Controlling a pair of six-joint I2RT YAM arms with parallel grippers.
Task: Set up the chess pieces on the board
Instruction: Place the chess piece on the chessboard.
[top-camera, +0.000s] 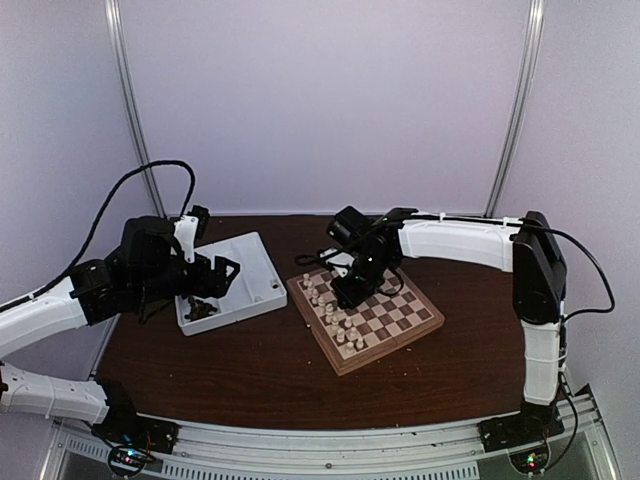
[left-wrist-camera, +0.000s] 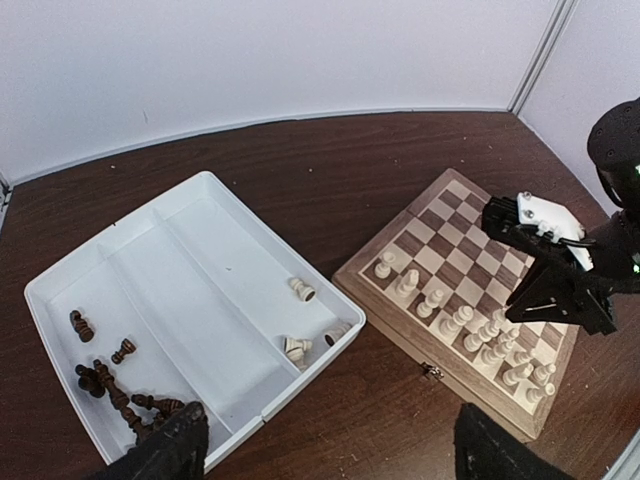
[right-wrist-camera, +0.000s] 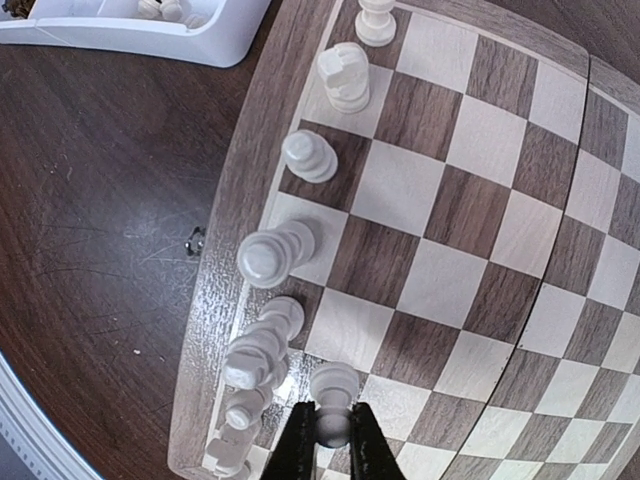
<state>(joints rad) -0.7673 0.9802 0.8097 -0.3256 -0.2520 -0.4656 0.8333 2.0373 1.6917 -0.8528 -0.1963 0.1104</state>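
Board (top-camera: 398, 320): thick wood, cream and brown checks, pale grained border. Lies on dark, scratched bench (top-camera: 250, 375) beside white moulded plastic tray (left-wrist-camera: 200, 255).
Cream pieces (right-wrist-camera: 272, 255): small, turned, smooth; rowed along board's tray-side edge.
Right hand (right-wrist-camera: 333, 445): clenched, black fingers gripping cream pawn (right-wrist-camera: 333, 385) just inside that row.
Left hand (left-wrist-camera: 330, 430): released, fingers wide apart, over tray.
Dark pieces (left-wrist-camera: 110, 385): heaped in tray compartment farthest from board; few cream ones in nearest.
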